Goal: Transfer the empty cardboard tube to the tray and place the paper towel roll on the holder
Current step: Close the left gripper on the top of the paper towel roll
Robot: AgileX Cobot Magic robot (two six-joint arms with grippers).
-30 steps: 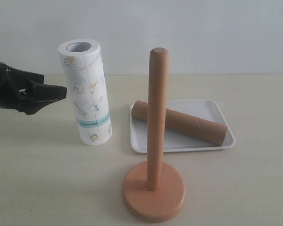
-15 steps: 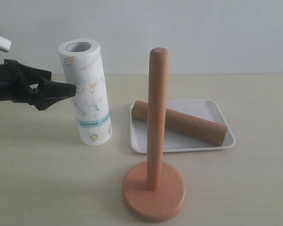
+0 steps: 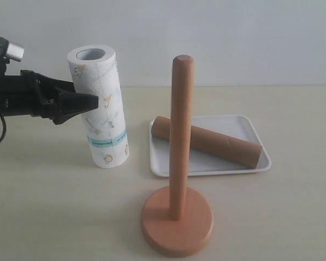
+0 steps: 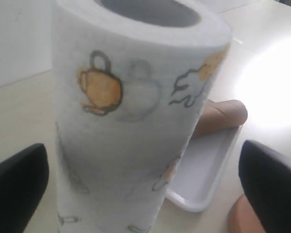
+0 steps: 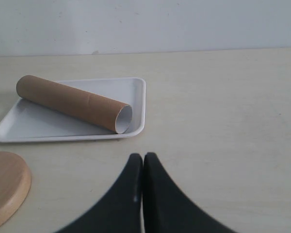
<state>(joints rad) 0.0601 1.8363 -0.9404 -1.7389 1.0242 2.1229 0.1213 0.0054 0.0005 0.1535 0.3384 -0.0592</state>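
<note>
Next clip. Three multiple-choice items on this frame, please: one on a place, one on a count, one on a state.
1. Where does the empty cardboard tube lie? A) on the tray B) in a gripper C) on the floor
2. How many things stand upright? A) one B) two C) three
3. The left gripper is: A) open, a finger either side of the paper towel roll B) shut on it C) shut, empty
Answers: 1 A, the tube rests across the tray. 2 B, the roll and the holder. 3 A, gaps show beside the roll.
</note>
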